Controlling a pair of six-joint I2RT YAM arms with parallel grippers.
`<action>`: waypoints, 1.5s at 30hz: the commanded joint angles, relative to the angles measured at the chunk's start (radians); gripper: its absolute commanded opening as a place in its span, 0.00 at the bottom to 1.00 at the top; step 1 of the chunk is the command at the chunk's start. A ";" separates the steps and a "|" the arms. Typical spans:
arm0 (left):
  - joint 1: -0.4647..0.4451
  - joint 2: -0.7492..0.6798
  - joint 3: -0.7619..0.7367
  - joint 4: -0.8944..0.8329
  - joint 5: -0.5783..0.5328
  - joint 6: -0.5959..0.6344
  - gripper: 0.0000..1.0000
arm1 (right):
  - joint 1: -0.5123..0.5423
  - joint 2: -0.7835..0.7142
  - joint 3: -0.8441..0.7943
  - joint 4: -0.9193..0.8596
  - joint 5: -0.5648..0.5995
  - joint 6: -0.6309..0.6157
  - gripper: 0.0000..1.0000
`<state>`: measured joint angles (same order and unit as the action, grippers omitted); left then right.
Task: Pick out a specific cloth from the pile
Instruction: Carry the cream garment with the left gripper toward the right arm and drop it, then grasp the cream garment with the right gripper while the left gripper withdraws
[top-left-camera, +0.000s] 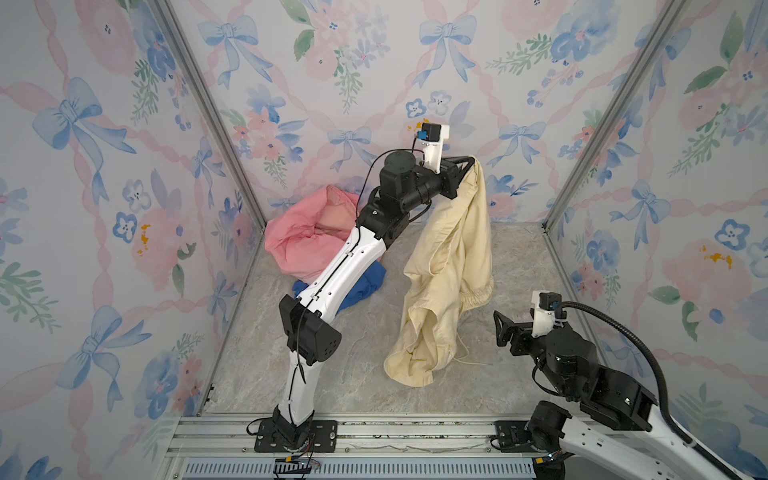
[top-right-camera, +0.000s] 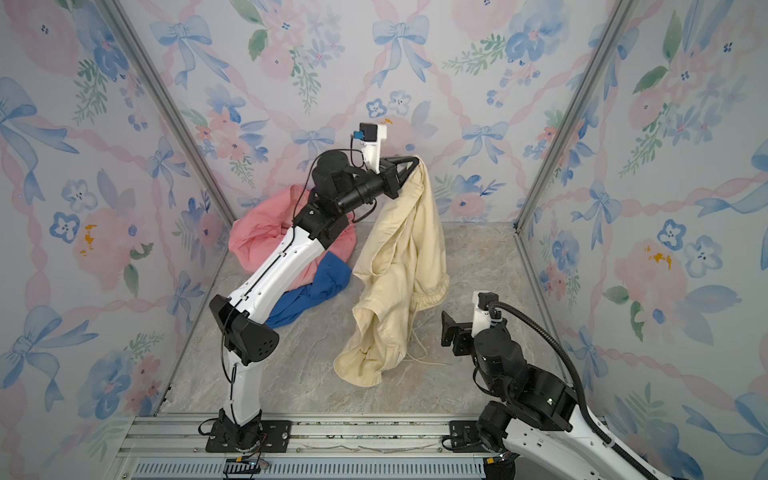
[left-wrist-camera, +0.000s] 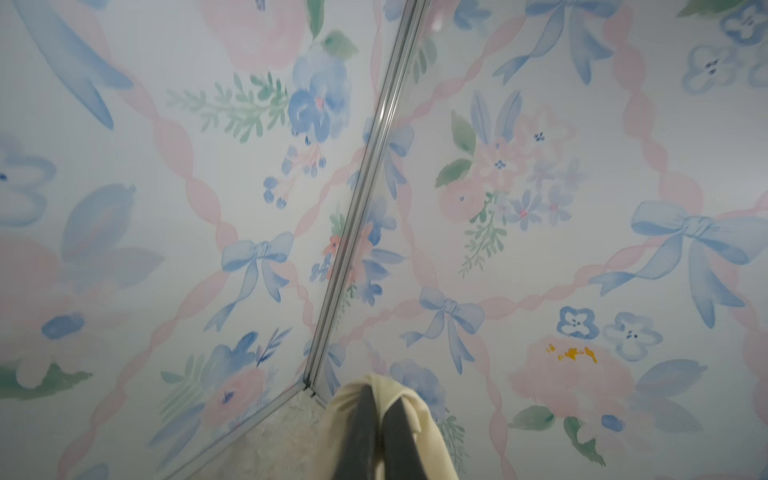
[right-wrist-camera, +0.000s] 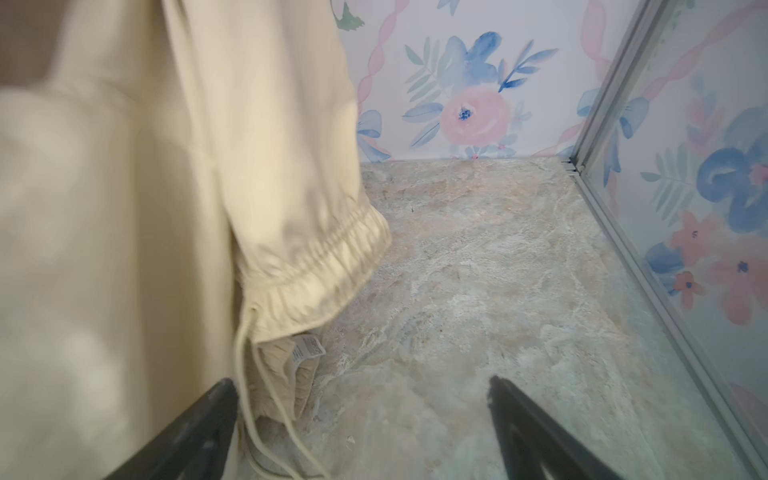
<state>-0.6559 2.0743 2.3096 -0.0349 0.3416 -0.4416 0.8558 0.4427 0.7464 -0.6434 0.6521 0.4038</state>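
Your left gripper (top-left-camera: 468, 160) pinches the cloth (top-left-camera: 449, 266) high above the middle of the tabletop (top-left-camera: 523, 266); it hangs down beside your spread right gripper (top-left-camera: 503, 328).

Both top views look down from high, sharing the cloth (top-left-camera: 449, 266).

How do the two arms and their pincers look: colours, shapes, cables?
Both have white shell links and black joints. The left arm carries thin black cables; the right arm has a thick ribbed black hose. The left pincer and right pincer have black triangular open-frame fingers. White camera mounts sit at both wrists.
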 joint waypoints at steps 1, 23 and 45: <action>0.009 -0.110 -0.124 0.005 -0.005 0.033 0.00 | -0.027 -0.053 0.004 -0.120 0.041 -0.013 0.97; -0.010 -1.102 -1.309 -0.301 -0.107 0.479 0.98 | -0.490 0.683 0.142 0.317 -0.550 -0.084 0.97; 0.197 -0.901 -1.347 -0.313 0.215 0.562 0.98 | -0.385 1.642 0.712 -0.101 -0.428 -0.220 0.97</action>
<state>-0.4641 1.2011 0.9771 -0.3466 0.5171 0.0879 0.4774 2.0033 1.4147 -0.6205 0.2695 0.2142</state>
